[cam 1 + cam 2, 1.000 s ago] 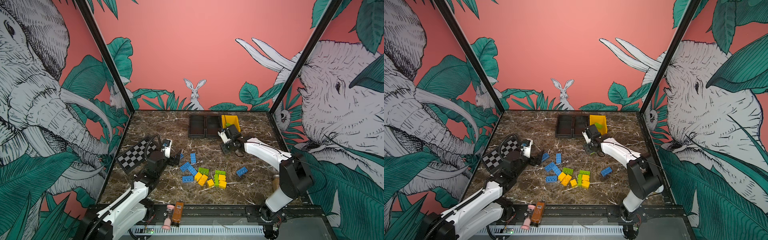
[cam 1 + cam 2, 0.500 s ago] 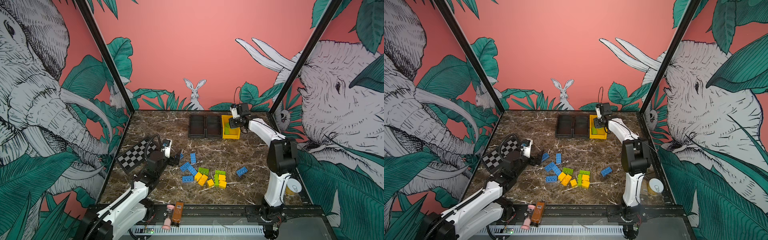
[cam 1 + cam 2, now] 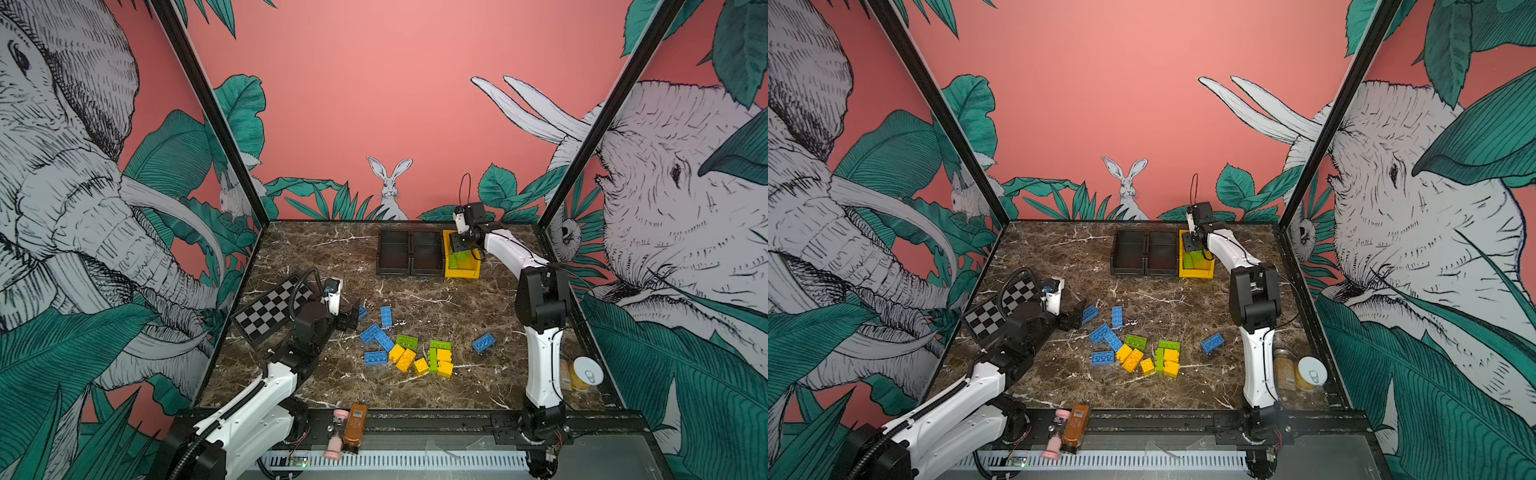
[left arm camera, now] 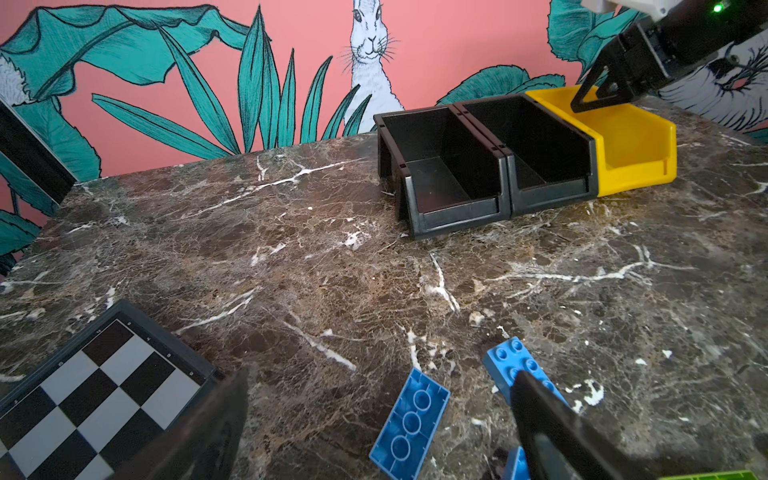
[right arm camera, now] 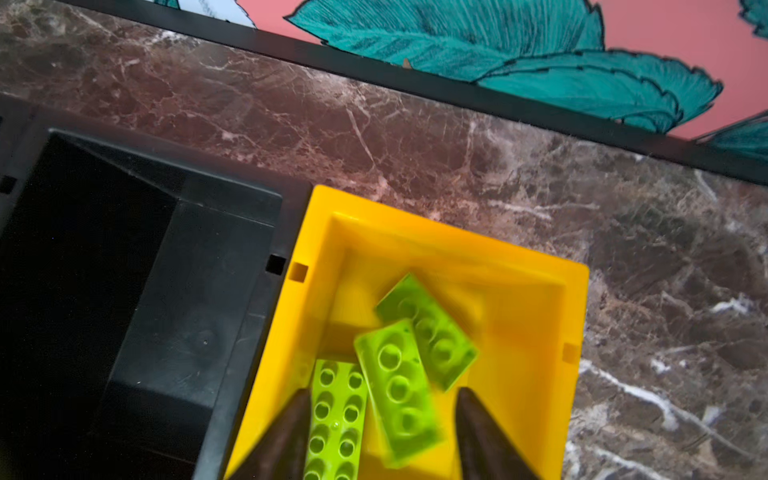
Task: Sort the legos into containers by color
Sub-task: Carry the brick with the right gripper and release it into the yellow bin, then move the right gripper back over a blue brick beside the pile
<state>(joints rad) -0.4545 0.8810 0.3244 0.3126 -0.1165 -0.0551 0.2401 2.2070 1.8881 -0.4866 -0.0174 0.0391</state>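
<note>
Hovering over the yellow bin (image 5: 536, 266), my right gripper (image 5: 384, 392) stands parted above three lime green bricks (image 5: 428, 328); my left gripper (image 4: 380, 376) gapes wide beside blue bricks (image 4: 411, 419).

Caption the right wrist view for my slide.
Open right gripper above the yellow bin with three green bricks, beside a black bin.

Reaching with right gripper (image 5: 383, 392), jaws parted, to far right corner of table (image 3: 374, 395); keeping left gripper (image 4: 376, 378) still, jaws wide.
</note>
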